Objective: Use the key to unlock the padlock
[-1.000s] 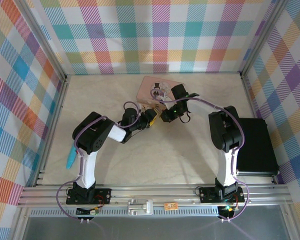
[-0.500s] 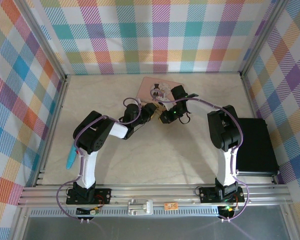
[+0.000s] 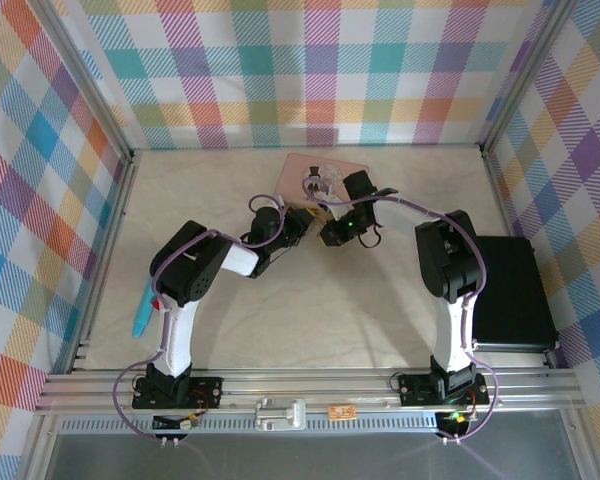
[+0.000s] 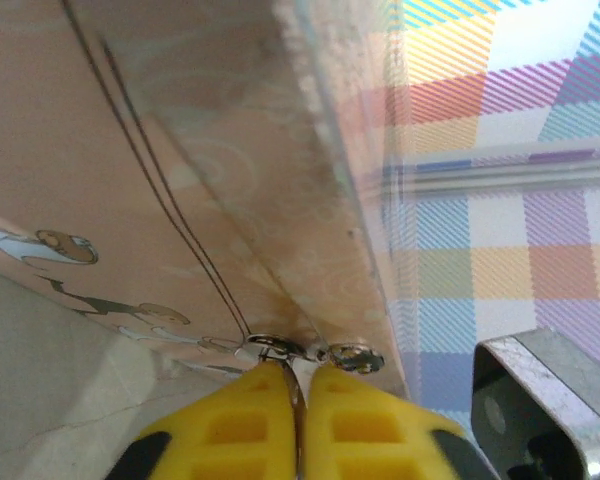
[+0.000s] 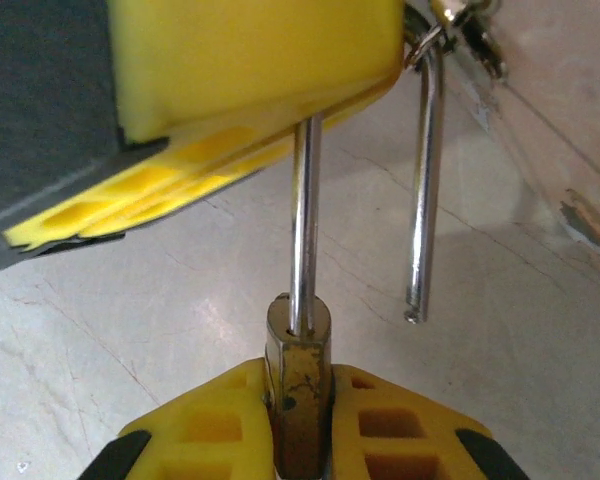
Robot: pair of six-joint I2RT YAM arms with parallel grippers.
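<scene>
just in front of the pink tin, my right gripper is clamped on the padlock body. my left gripper is pinched shut, seemingly on the top of its shackle. one shackle leg hangs free, so the lock looks sprung. i can't make out the key.

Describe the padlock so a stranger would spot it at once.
Find the pink tin at the table's far middle. Just off its near edge, the padlock is the small brass block pinched in the right gripper's yellow fingers, a silver shackle rising from it.
</scene>
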